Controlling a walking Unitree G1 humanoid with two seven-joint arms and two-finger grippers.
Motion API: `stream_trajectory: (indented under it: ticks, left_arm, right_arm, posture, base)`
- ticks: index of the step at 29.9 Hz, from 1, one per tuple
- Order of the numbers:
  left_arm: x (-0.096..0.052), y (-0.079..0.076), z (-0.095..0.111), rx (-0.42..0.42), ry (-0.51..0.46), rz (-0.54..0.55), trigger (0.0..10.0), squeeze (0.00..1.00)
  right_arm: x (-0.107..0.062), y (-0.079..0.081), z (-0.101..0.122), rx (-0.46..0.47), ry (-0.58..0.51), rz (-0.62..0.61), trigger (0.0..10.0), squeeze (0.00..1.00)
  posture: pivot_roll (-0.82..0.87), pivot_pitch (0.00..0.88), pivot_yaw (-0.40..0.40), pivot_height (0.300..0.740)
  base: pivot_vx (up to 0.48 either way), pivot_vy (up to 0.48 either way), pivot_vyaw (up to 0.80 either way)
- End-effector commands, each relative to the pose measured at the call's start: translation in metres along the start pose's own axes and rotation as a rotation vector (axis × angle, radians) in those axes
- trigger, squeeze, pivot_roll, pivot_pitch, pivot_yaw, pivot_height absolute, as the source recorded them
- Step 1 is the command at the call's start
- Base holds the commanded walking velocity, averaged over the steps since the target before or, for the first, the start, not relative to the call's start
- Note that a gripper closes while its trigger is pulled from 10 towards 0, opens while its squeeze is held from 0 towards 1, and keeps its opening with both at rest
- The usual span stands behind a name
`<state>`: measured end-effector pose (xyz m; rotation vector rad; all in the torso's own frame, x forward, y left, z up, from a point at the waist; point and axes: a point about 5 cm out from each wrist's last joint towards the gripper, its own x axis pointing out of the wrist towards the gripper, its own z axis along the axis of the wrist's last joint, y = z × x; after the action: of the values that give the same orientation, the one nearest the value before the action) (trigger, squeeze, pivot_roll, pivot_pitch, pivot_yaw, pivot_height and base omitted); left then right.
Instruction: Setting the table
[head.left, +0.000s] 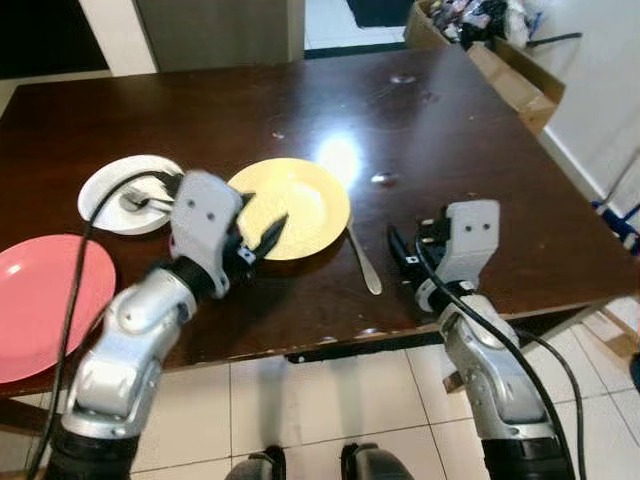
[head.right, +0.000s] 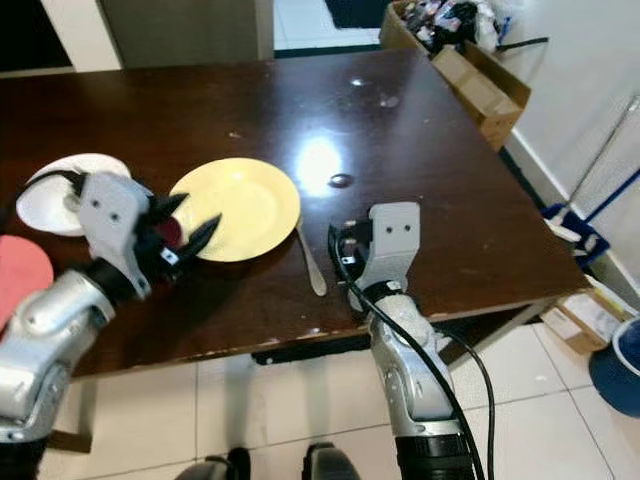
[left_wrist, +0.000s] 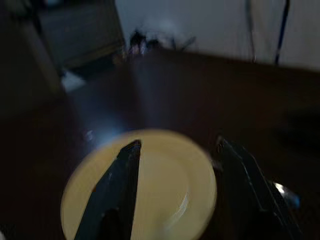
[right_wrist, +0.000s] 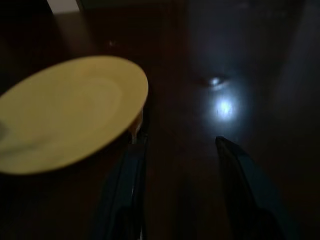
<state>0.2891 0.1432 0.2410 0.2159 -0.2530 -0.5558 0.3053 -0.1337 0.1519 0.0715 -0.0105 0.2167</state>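
Your left gripper (head.left: 262, 238) sits left of centre, fingers spread wide and holding nothing, over the near-left rim of the yellow plate (head.left: 300, 205). Your right gripper (right_wrist: 182, 150) (lower right, empty) gapes too, by the spoon (head.left: 364, 262) beside that plate on the table (head.left: 300, 100)

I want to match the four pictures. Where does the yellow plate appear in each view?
Left eye view: the yellow plate lies near the picture's middle, on the dark table.
Right eye view: left of the middle.
Left wrist view: low in the picture, behind the left gripper, blurred.
Right wrist view: on the left side.
Shared landmark: the bright light reflection on the table just beyond the plate.
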Motion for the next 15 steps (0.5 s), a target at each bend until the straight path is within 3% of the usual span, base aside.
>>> stream_trajectory:
  ticks: [1,9,12,15]
  left_arm:
    - [-0.001,0.003,0.003,-0.013,-0.004,-0.002,10.0,0.00]
    - [0.020,0.021,0.026,0.044,-0.054,0.028,10.0,0.00]
    - [0.024,0.021,0.038,0.037,-0.083,0.009,10.0,0.00]
    - [0.030,0.012,0.046,0.060,-0.079,-0.082,10.0,0.00]
  right_arm:
    - [0.001,0.004,-0.008,0.006,0.037,0.014,10.0,0.00]
    - [0.009,0.012,-0.028,0.014,0.125,0.046,10.0,0.00]
    - [0.014,0.012,-0.030,0.008,0.132,0.047,10.0,0.00]
    - [0.023,0.011,-0.031,0.004,0.140,0.055,10.0,0.00]
  posture:
    - [-0.08,0.110,0.046,0.740]
    - [-0.06,0.126,0.063,0.740]
    - [-0.05,0.132,0.066,0.740]
    - [-0.02,0.147,0.067,0.740]
  base:
    - [0.000,0.000,0.00]
    - [0.000,0.000,0.00]
    - [0.000,0.000,0.00]
    - [0.000,0.000,0.00]
